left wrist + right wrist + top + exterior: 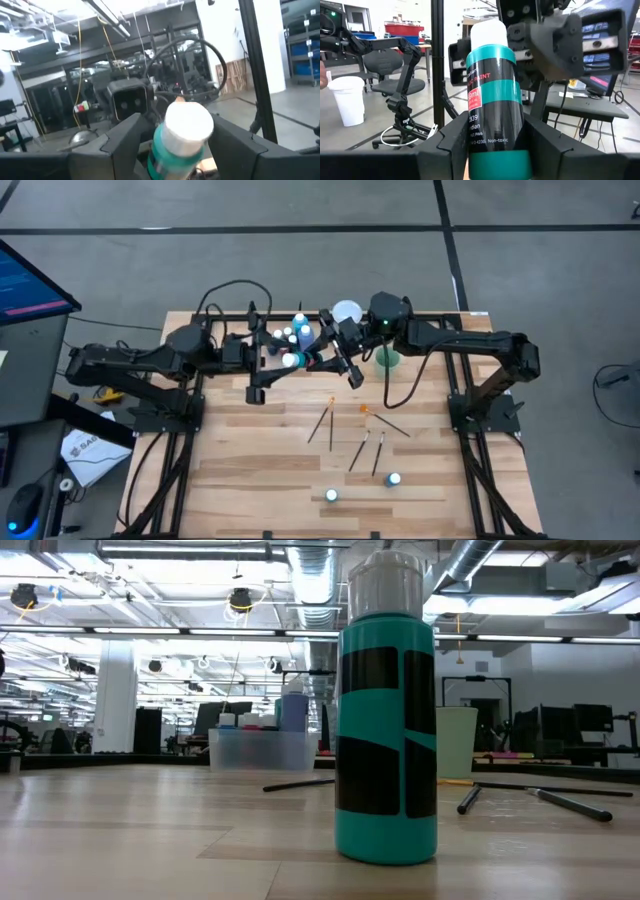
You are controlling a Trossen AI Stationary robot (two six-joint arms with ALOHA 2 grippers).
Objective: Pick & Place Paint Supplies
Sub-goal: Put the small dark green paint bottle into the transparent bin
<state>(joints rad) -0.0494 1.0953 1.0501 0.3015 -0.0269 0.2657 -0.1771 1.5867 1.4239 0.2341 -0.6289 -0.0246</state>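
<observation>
High view showed both arms meeting above the far middle of the counter [250,480], the left gripper [293,360] and the right gripper [322,356] facing each other over one green paint bottle [291,360] with a white cap. Left wrist view had that bottle [180,137] cap-first between its two dark fingers [120,145], the jaws still open around it. Right wrist view had the same bottle [494,100] by its lower body between its own fingers [547,140], those jaws gripping it, with the other gripper [570,40] just behind it.

Close by at the far edge, a clear tub [297,333] held several bottles, with a pale cup [346,312] and a green cup [387,360] beside it. Five brushes [320,423] lay scattered mid-counter. Two more bottles [332,495] stood near the front edge, well apart from the arms; one teal bottle [387,720] filled the low view.
</observation>
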